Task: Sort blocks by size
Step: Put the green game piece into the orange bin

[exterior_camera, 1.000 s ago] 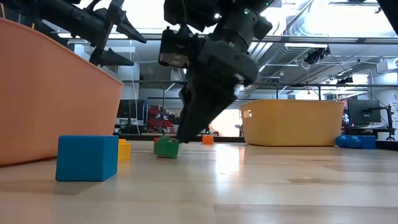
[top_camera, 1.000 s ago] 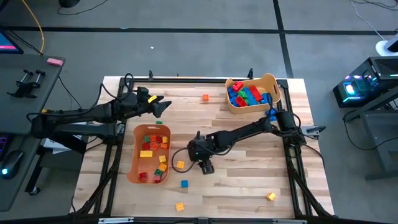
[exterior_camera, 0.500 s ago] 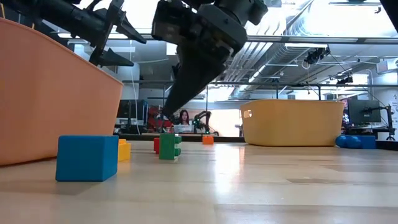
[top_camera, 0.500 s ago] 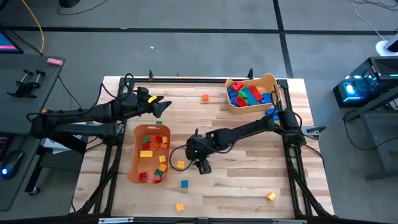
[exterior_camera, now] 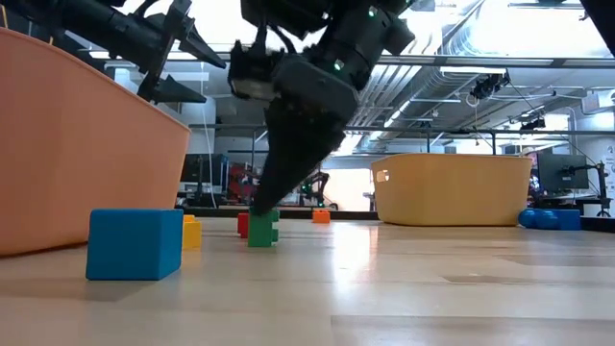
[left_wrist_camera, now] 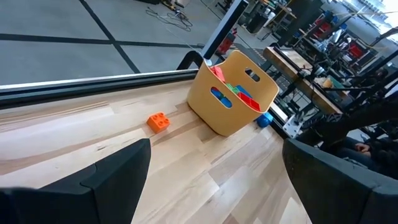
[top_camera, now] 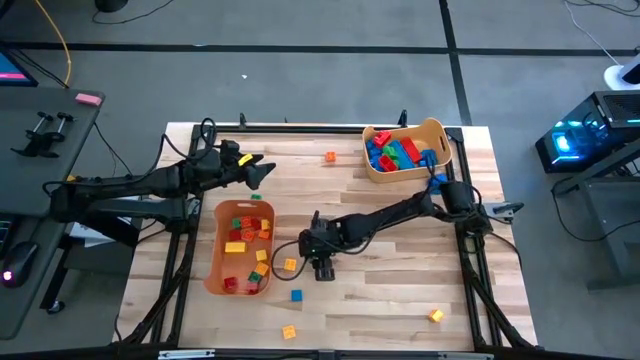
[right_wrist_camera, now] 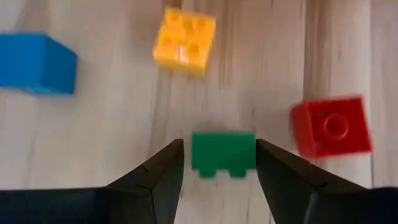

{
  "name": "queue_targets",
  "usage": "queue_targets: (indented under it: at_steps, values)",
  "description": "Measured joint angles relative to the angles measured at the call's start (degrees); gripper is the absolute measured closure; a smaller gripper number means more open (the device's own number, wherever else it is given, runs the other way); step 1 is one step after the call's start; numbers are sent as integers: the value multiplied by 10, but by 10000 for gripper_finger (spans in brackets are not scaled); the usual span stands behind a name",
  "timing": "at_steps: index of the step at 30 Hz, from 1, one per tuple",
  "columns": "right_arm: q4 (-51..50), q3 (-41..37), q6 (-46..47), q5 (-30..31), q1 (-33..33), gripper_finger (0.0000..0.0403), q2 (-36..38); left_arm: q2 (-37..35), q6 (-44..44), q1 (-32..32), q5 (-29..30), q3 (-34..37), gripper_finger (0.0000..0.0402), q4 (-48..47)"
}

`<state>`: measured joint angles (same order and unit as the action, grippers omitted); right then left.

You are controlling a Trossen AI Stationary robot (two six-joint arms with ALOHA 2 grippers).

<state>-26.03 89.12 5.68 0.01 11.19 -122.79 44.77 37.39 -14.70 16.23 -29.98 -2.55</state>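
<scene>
Right gripper (right_wrist_camera: 217,155) was down at the table with its two dark fingers (right_wrist_camera: 158,174) part open on either side of a small green block (right_wrist_camera: 223,153), which sat ungripped between them (studs facing back toward the wrist). In the low view that green block (exterior_camera: 261,228) was right at the tabletop under the fingertips, though I couldn't tell whether it was resting on the wood or just off it. Just beside it were a red block (right_wrist_camera: 331,126), a yellow block (right_wrist_camera: 185,40) and a blue block (right_wrist_camera: 36,63), all loose on the wooden table (top_camera: 380,300). From above, the right gripper (top_camera: 322,268) was near the middle of the table, just beside the long orange bin (top_camera: 214,250) that held a bunch of small blocks. Two more blocks lay well apart near the front edge: a yellow one (top_camera: 289,331) and another (top_camera: 436,315). The left gripper (top_camera: 262,169) hovered up near the far end of that bin, fingers spread wide with nothing between them. A lone orange block (left_wrist_camera: 158,121) sat near the tan bin (left_wrist_camera: 233,93) at the back of the table, which was filled with bigger blocks.
</scene>
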Motion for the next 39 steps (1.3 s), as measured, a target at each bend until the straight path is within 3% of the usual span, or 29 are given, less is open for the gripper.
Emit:
queue_targets:
  at_steps: [13,20,25,34,39]
  values:
    - [3,0,-3,2,5,214,-13,0,0,1,-4,0,51,-13]
    - [19,3,-3,14,3,265,-13,0,1,1,-5,0,51,-12]
    - [-1,67,-45,36,-10,265,-8,0,5,1,-6,0,51,-13]
    - [12,264,-111,110,-35,265,-1,0,15,1,-14,0,51,-27]
    - [80,264,-102,53,-41,265,-17,0,15,1,-17,0,51,-27]
